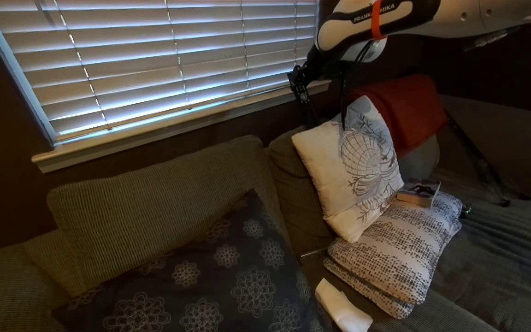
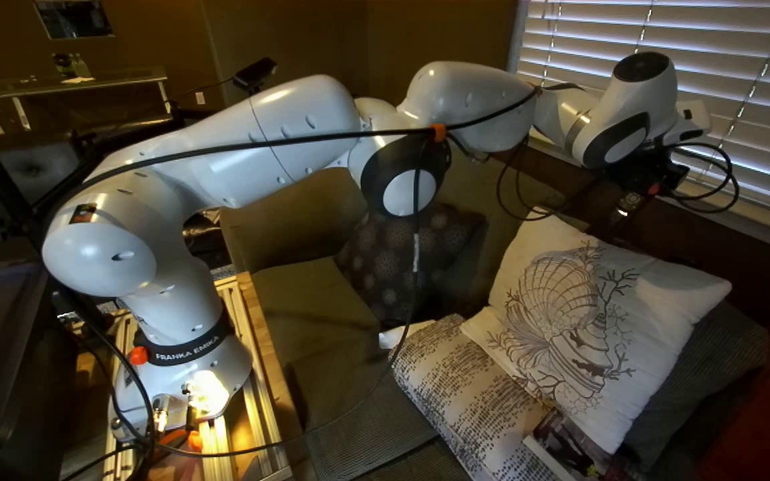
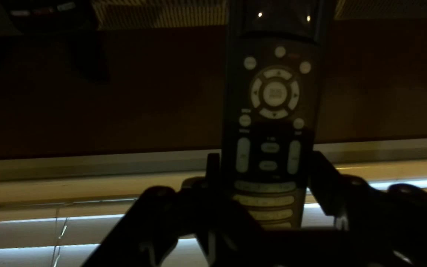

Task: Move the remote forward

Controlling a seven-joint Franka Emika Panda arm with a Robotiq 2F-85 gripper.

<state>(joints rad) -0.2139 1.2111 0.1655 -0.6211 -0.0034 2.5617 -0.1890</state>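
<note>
Blinds [image 3: 20, 237] line the bottom of the wrist view; just right of centre, the gripper [image 3: 265, 162] grasps the remote [image 3: 272, 111], jaws parted only its width and touching both long sides.

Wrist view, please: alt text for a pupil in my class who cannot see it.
A black remote, its pale buttons showing, is held in a dark gripper. Behind are a dark wall, a windowsill and, along the bottom, window blinds.
</note>
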